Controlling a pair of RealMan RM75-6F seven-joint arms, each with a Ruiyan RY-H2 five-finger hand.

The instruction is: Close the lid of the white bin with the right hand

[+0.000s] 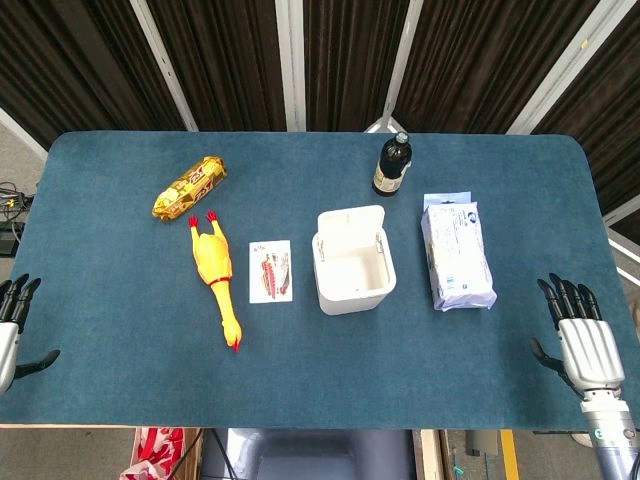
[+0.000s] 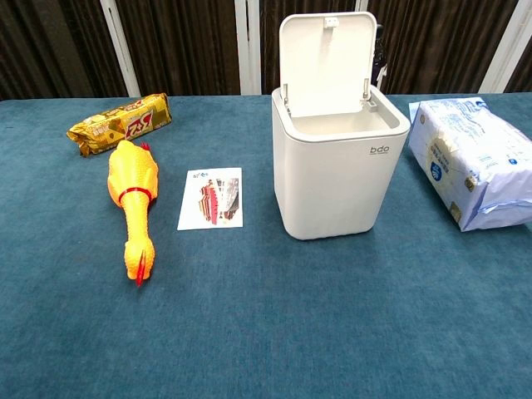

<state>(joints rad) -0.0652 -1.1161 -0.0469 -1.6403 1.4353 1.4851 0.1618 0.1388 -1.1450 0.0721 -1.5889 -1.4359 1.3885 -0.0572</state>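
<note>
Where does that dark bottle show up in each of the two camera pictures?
Head view: the dark bottle stands at the far side of the table, just behind the white bin.
Chest view: almost hidden; only a dark sliver shows beside the raised lid.
Shared landmark: the white bin, lid open, with the bottle behind it.

Showing right hand (image 1: 585, 335) in head view — pale silver-white back plate with ridged segments, black fingers (image 1: 566, 296), black thumb off the side. Running into a grey wrist cuff carrying a small teal ring mark. Showing left hand (image 1: 12, 325) only partly at frame edge — same black fingers, pale grey body.
</note>
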